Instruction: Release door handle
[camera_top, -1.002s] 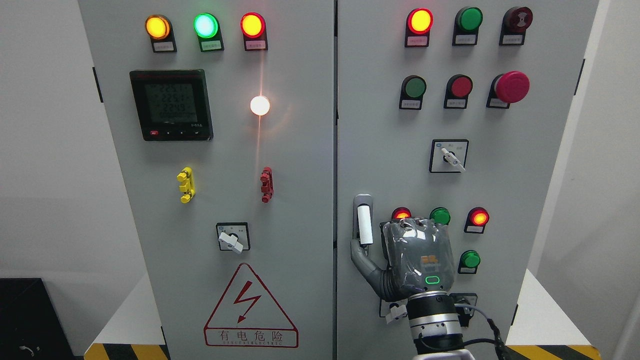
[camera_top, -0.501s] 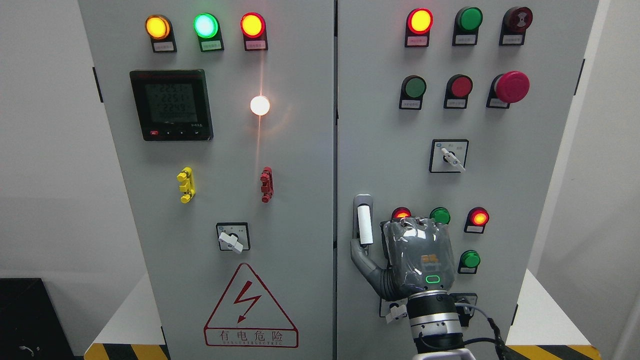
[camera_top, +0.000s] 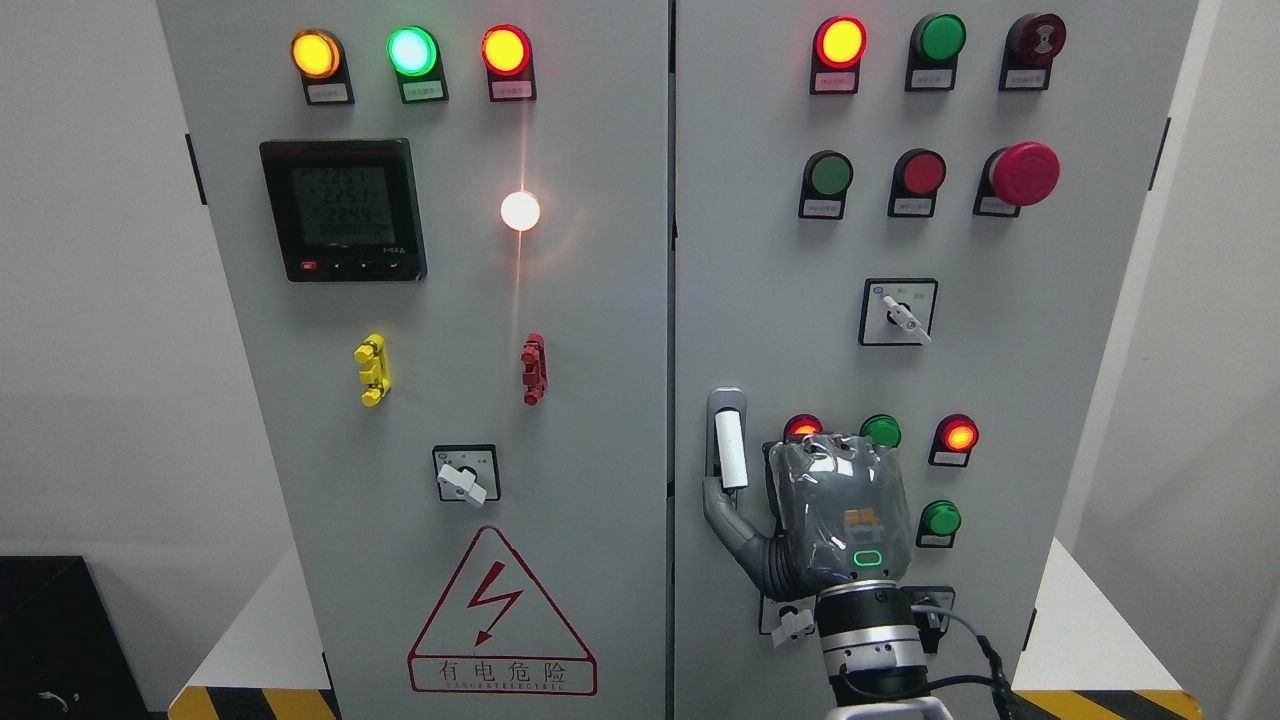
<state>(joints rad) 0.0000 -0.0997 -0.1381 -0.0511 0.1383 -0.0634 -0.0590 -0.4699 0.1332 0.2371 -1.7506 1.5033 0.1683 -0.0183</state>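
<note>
You are seeing the right hand (camera_top: 838, 515) rising from the bottom edge against the right door (camera_top: 780, 300), its back facing you. The thumb is lying just under the white handle (camera_top: 731, 450), near that door's left edge; whether the fingers are curling is impossible to tell.

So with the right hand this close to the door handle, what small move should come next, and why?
Probably draw the right hand back and slightly to the right, away from the cabinet door. Its thumb sits right at the lower end of the white door handle, so pulling clear would finish the release.
</note>
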